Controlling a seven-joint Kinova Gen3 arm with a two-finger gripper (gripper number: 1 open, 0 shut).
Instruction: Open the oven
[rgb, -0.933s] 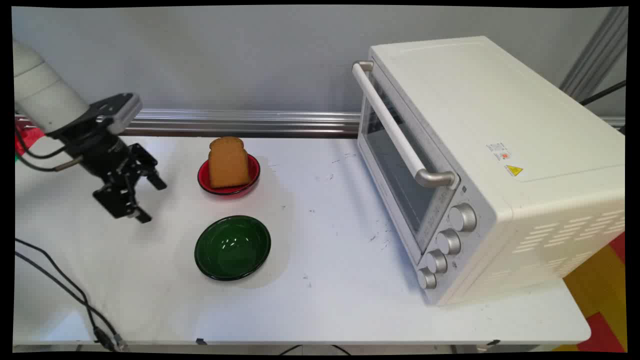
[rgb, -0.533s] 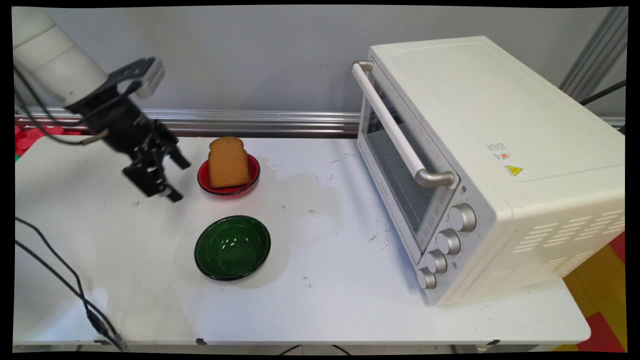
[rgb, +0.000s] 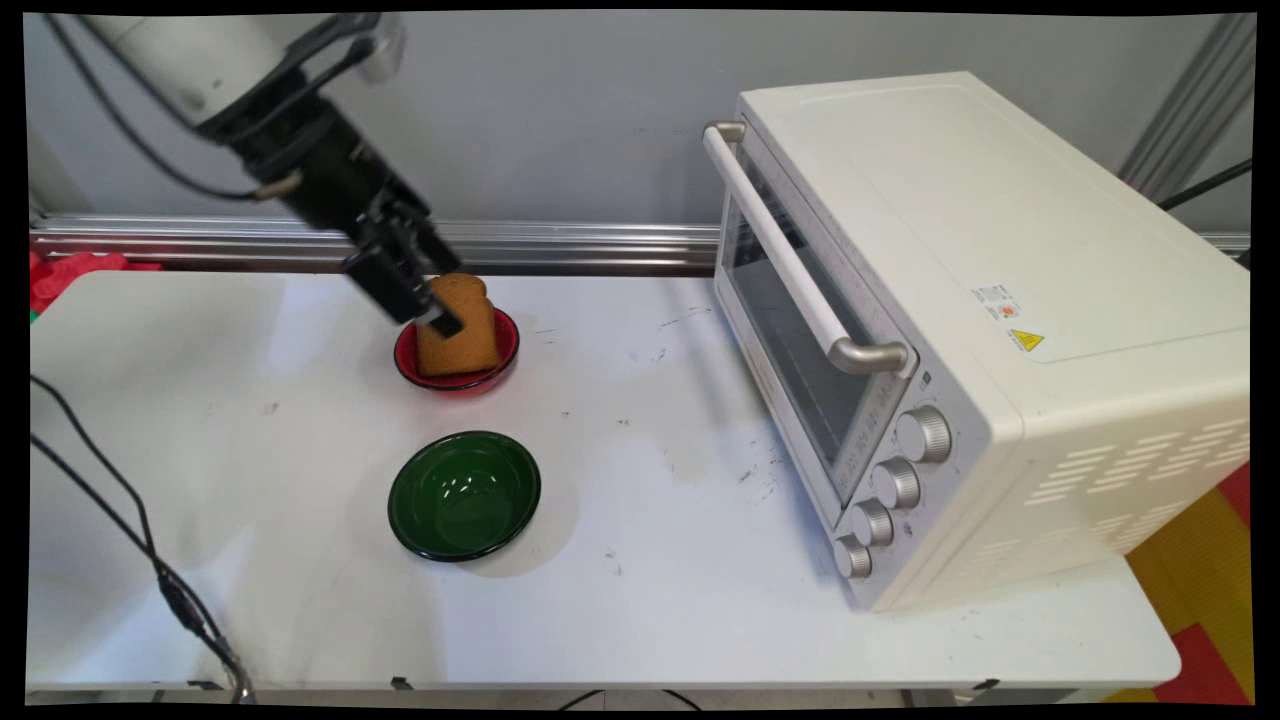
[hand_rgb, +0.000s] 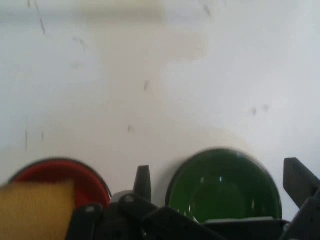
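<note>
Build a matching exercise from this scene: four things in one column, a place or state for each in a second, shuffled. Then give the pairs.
1. slice of toast
2. green bowl
3. toaster oven
4. gripper

A. door closed, on the table's right
B. empty, nearer the camera than the red bowl
C. open, beside the toast
D. standing in the red bowl

Pairs: 1-D, 2-B, 3-A, 4-C

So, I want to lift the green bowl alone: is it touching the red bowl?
Apart. The main view shows a strip of bare table between the green bowl and the red bowl.
</note>
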